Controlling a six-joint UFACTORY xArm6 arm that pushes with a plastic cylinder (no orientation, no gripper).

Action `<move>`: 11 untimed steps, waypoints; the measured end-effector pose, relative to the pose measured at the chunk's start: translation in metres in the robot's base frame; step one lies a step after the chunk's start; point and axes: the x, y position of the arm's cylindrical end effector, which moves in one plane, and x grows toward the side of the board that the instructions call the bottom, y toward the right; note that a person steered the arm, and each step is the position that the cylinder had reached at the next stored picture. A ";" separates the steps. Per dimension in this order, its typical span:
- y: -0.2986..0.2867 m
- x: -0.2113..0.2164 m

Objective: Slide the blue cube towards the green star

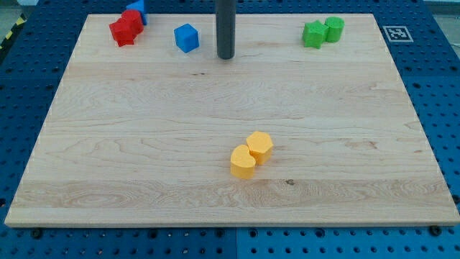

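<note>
The blue cube (186, 37) sits near the view's top, left of centre, on the wooden board (144, 144). The green star (313, 34) lies at the top right, touching a green cylinder (334, 29) on its right. My tip (226, 56) is the lower end of the dark rod. It stands just right of the blue cube with a small gap, between the cube and the green star.
A red star (123, 32) and a red block (133, 20) cluster at the top left, with another blue block (138, 8) behind them. Two yellow blocks (251, 153) touch each other below centre. A marker tag (396, 33) sits off the board's top right corner.
</note>
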 end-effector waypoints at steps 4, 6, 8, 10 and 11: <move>-0.108 -0.023; -0.087 -0.056; -0.078 -0.042; -0.066 -0.044; -0.044 -0.044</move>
